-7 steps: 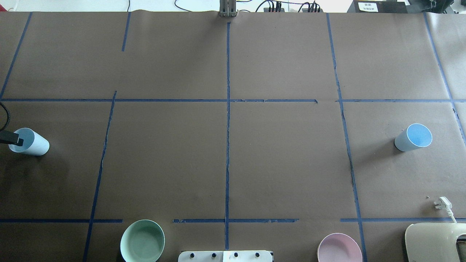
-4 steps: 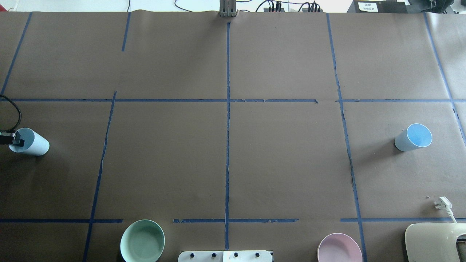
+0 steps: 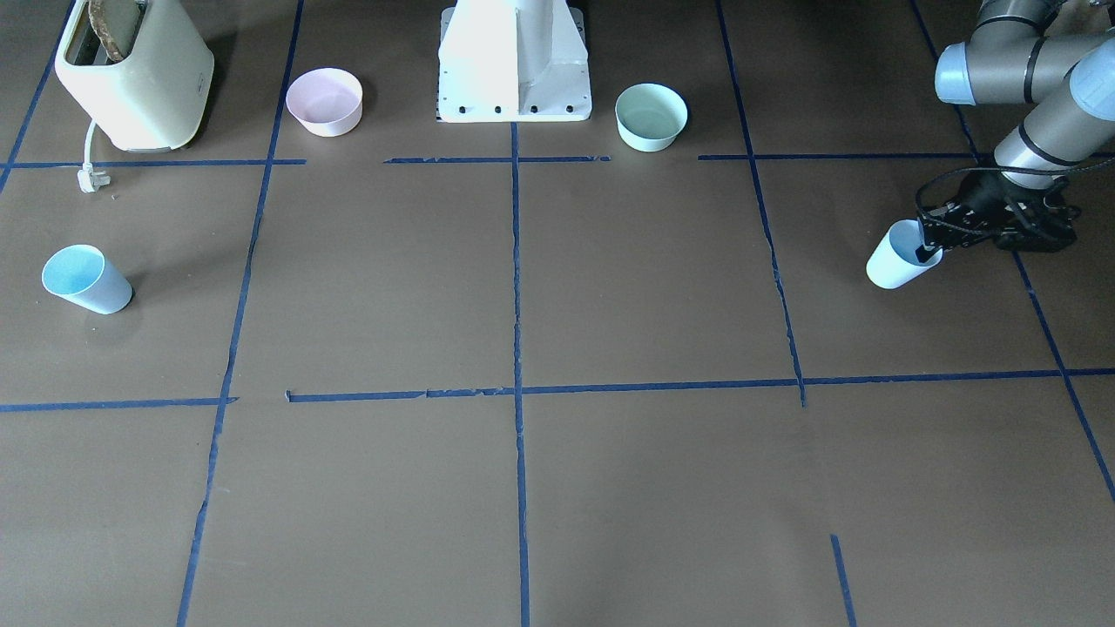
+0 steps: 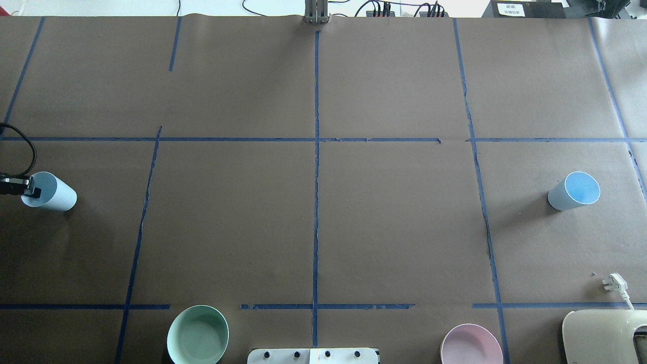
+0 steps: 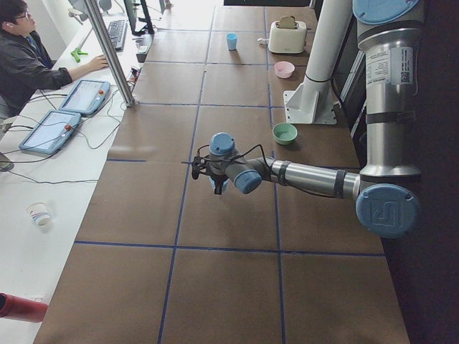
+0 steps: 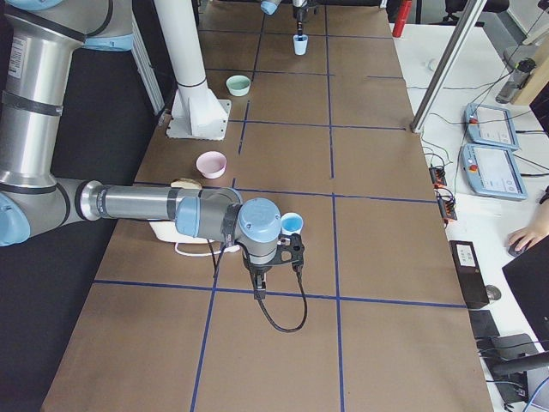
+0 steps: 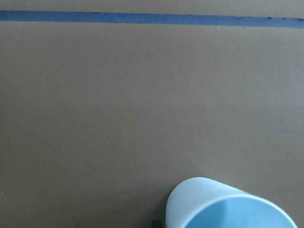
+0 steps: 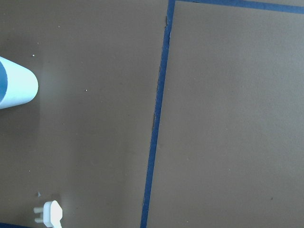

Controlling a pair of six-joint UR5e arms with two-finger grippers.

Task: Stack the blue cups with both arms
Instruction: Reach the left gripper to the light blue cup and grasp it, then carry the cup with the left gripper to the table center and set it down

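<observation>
One blue cup (image 4: 54, 195) is at the far left of the overhead view, tilted, and shows at the right of the front view (image 3: 897, 263). My left gripper (image 4: 33, 191) is shut on its rim, one finger inside the mouth; it also shows in the front view (image 3: 926, 253). The cup's rim fills the bottom of the left wrist view (image 7: 228, 205). The other blue cup (image 4: 574, 191) stands upright on the table at the right. My right gripper (image 6: 274, 257) shows only in the exterior right view, beside that cup (image 6: 292, 223); I cannot tell its state.
A mint-green bowl (image 4: 197, 334) and a pink bowl (image 4: 471, 345) sit near the white pedestal base (image 3: 514, 61). A cream toaster (image 4: 604, 336) with a loose plug (image 4: 614, 282) is at the near right. An operator (image 5: 25, 61) sits beyond the table's far edge.
My left gripper and its cup have shifted a little to the right and away from the robot in the overhead view. The right-hand cup has not moved.
</observation>
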